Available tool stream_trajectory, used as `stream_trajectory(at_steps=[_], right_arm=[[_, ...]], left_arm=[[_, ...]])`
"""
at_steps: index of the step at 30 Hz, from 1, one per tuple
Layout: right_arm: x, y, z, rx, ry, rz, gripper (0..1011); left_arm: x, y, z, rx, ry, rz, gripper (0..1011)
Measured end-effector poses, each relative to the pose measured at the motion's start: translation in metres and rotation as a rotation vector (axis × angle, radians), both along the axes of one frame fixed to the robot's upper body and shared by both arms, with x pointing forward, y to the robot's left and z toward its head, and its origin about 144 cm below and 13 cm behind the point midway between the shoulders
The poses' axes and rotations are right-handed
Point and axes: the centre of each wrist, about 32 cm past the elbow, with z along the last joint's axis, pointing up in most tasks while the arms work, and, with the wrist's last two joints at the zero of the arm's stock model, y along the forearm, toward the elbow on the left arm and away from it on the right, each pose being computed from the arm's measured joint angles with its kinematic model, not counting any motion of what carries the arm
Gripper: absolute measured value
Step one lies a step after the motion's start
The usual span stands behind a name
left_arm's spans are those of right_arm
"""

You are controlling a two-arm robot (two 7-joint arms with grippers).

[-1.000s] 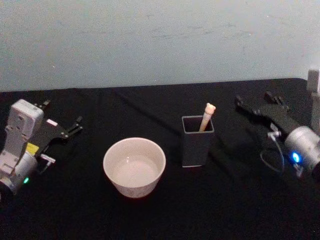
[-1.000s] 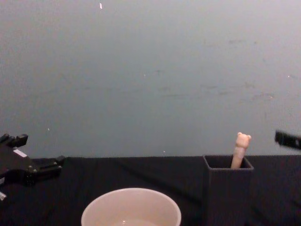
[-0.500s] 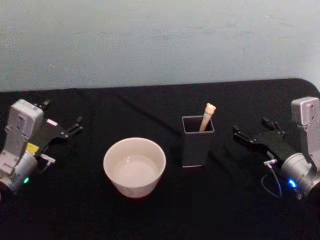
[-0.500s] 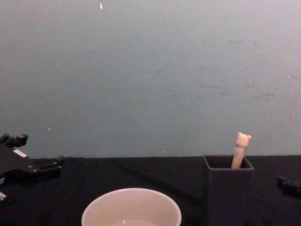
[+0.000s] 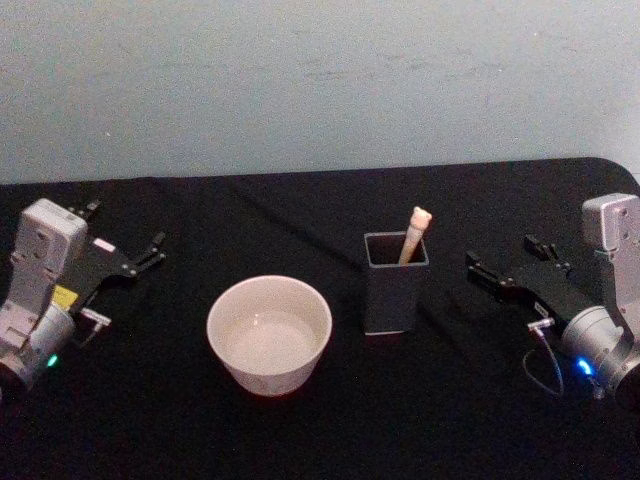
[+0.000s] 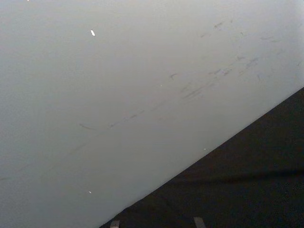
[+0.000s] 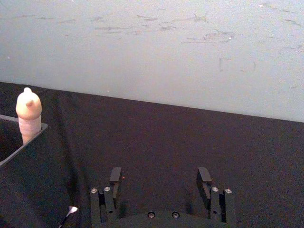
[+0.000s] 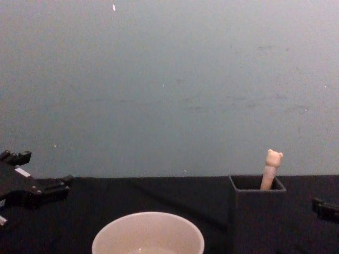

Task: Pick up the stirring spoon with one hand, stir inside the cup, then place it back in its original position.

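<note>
Jaws: right gripper (image 5: 500, 262) spread wide, nothing between the fingers; the right wrist view confirms it, two black fingertips (image 7: 115, 175) well apart over bare cloth. Left gripper (image 5: 125, 233) also apart, holding nothing, fingers pointing toward the far right.

Table (image 5: 320, 430): black cloth across the whole near scene, pale grey-blue wall (image 5: 320, 80) at the far edge.

Right arm: low over the cloth at the right side, fingers aimed left toward the holder. Gripper sits right of the holder, near it but with a clear gap, not touching. In the chest view its tip (image 8: 324, 208) enters at the right edge, below the holder's rim.

Left arm: parked at the far left, well apart from cup and holder.

Cup (image 5: 269, 333): cream, round, wide, near centre of the table, left of and slightly nearer than the holder. Separate from it. Upright.

Holder (image 5: 395, 282): dark grey square box, upright, between cup and right gripper.

Stirring spoon (image 5: 414, 234): stands in the holder, leaning against the far right corner, handle tilted slightly right. Bear head clear above the rim; bowl hidden inside. Spoon lies left of the right gripper's fingers, outside the jaws, untouched.
</note>
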Motion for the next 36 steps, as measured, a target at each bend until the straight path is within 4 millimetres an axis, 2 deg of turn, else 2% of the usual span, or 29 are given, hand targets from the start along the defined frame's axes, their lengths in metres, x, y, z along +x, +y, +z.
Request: stream_trajectory(at_steps=[36], right_arm=[[0.0000, 0.0001, 0.0004, -0.001, 0.000, -0.002, 1002]], left_arm=[[0.0000, 0.0000, 0.0000, 0.000, 0.000, 0.000, 1001]])
